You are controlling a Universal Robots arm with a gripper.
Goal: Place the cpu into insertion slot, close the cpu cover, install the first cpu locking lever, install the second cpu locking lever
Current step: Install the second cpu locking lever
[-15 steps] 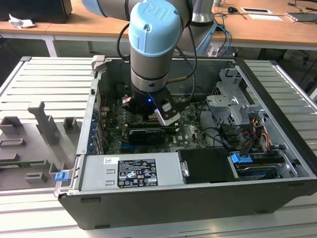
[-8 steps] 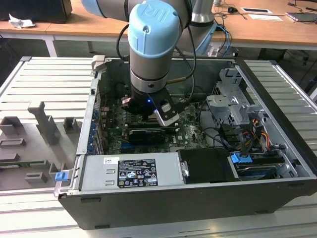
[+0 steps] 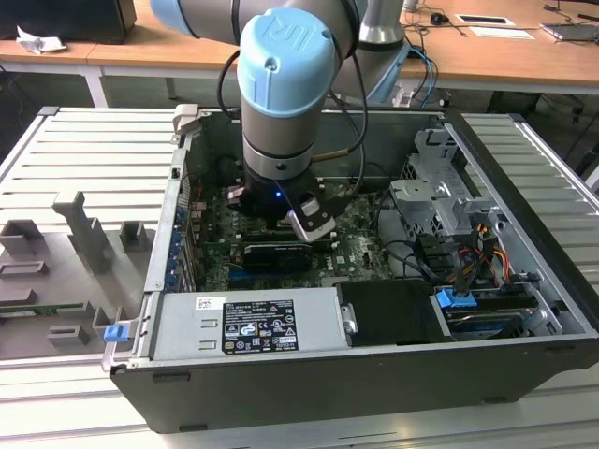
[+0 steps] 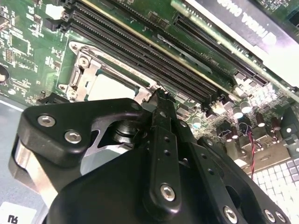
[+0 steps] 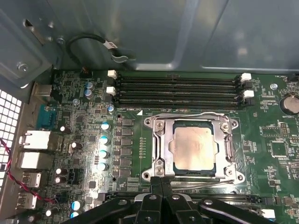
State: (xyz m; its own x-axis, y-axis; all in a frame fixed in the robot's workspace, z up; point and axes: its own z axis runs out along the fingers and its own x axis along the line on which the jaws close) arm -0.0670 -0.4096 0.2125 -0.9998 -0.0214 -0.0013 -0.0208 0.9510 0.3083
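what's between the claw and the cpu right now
Nothing visible. In the first wrist view the claw sits at the socket's edge, and the cpu lies already seated, its face bare inside the metal cover.

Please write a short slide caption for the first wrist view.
Cpu seated in insertion slot, cpu cover closed, gripper at its edge.

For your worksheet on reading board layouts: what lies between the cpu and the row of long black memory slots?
In the first wrist view, the cpu cover's silvery frame edge and a strip of green board separate the cpu from the memory slots.
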